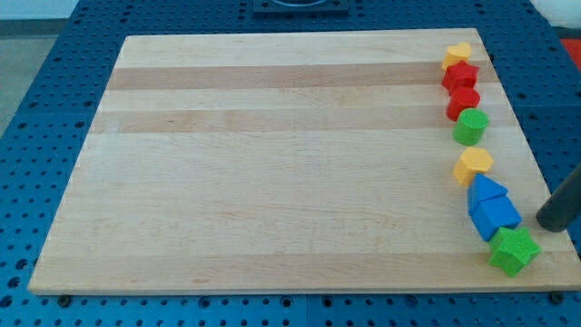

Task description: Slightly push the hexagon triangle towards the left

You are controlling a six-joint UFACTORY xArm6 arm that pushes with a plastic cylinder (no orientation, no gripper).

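Note:
Several blocks line the board's right edge. From the view's top: a yellow block point(457, 54), a red star-like block point(460, 75), a red round block point(464, 102), a green round block point(471, 126), a yellow hexagon point(473, 165), a blue triangle point(487, 190), a blue cube point(495, 217) and a green star-like block point(514, 250). The yellow hexagon touches the blue triangle just below it. My tip point(546, 222) is at the view's right, just right of the blue cube and apart from it, lower right of the hexagon and triangle.
The wooden board point(272, 163) lies on a blue perforated table point(54, 136). My rod enters from the view's right edge.

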